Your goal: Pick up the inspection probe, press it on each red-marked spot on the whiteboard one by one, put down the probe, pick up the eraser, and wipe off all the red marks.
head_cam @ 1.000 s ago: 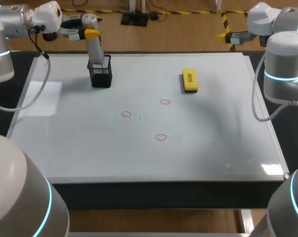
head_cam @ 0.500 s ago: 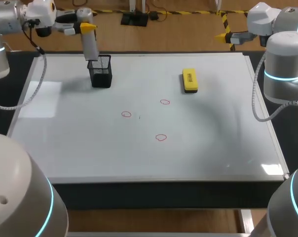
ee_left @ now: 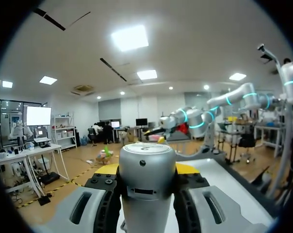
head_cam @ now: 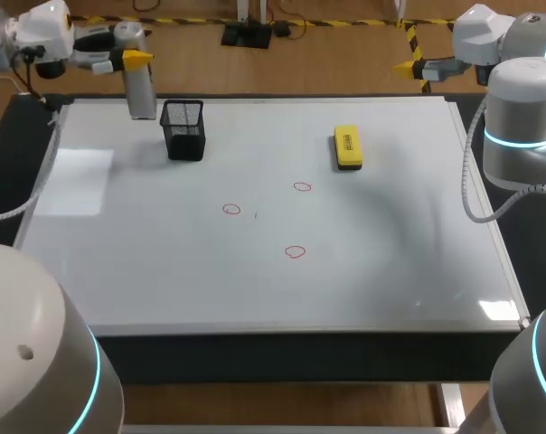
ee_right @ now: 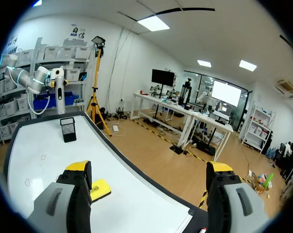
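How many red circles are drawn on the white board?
3 red circles. One is nearest the black holder, one is near the yellow eraser, one is closest to the front edge. None look hidden.

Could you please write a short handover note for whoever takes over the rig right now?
Left gripper: jaws shut on the probe, held upright beside the black mesh holder.
Right gripper: jaws open, empty, beyond the far right corner of the whiteboard.
The eraser lies on the whiteboard.
Done: probe picked up.
Left: press the three red marks, put down the probe, wipe with the eraser.
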Controlling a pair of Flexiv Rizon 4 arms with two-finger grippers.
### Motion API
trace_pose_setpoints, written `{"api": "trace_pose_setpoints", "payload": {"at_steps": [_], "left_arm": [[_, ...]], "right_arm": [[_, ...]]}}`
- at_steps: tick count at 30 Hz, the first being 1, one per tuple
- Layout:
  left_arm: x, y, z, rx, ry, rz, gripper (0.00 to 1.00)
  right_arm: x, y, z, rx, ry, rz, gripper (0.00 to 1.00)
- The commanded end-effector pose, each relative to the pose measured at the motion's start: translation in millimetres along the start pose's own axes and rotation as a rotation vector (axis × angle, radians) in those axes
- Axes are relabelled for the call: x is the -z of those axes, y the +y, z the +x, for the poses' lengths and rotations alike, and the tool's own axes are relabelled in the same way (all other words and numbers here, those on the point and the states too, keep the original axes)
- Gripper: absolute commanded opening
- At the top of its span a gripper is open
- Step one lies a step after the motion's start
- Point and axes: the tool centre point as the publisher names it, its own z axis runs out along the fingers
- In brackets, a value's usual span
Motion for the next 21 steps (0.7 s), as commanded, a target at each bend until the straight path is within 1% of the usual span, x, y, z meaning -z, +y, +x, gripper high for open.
{"api": "trace_pose_setpoints", "payload": {"at_steps": [1,9,16,21], "left_arm": [[12.4,-0.3,19.2,-0.006,-0.169,-0.005,0.0],[30.7,13.1,33.5,-0.013,-0.235,0.028,0.0],[40.8,23.9,43.6,-0.03,-0.252,0.012,0.0],[47.1,30.1,48.7,-0.021,-0.261,0.008,0.0]], "right_arm": [[-0.1,0.0,-0.5,0.0,0.001,0.001,1.0],[-0.1,0.0,-0.5,0.0,0.001,0.001,1.0],[-0.1,0.0,-0.5,0.0,0.001,0.001,1.0],[-0.1,0.0,-0.5,0.0,0.001,0.001,1.0]]}}
